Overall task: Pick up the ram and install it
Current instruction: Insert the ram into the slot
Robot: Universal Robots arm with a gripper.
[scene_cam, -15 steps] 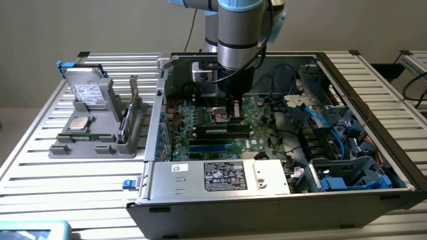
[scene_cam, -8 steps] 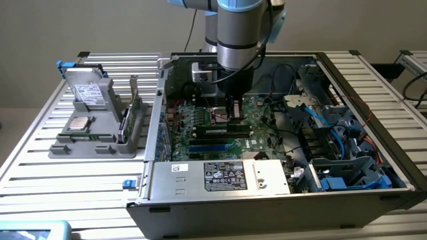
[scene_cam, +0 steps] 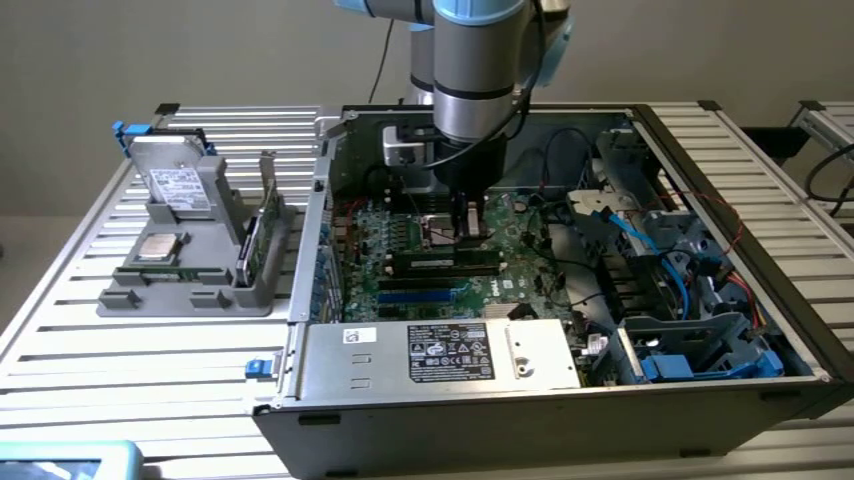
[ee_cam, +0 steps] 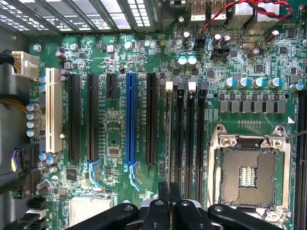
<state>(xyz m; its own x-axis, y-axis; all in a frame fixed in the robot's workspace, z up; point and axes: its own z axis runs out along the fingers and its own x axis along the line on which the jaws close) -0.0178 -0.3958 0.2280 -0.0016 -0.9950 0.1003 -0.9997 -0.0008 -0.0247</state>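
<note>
My gripper point(ee_cam: 169, 194) hangs low over the motherboard inside the open computer case point(scene_cam: 747, 250), and it also appears under the arm in the exterior view point(scene_cam: 467, 232). Its two black fingers are shut together. The ram point(ee_cam: 169, 139) shows edge-on as a thin strip standing in the first black memory slot, beside the white latch. Its near end runs into the seam between my fingers, so they look shut on it. Parallel to it lie further black memory slots point(ee_cam: 190, 139) with nothing in them.
The open processor socket point(ee_cam: 249, 170) lies beside the slots, with a blue expansion slot point(ee_cam: 130, 120) on the other side. The power supply point(scene_cam: 447, 352) and cable bundles point(scene_cam: 667, 260) crowd the case. A grey fixture point(scene_cam: 187, 290) at the exterior view's left holds another green stick point(scene_cam: 275, 225).
</note>
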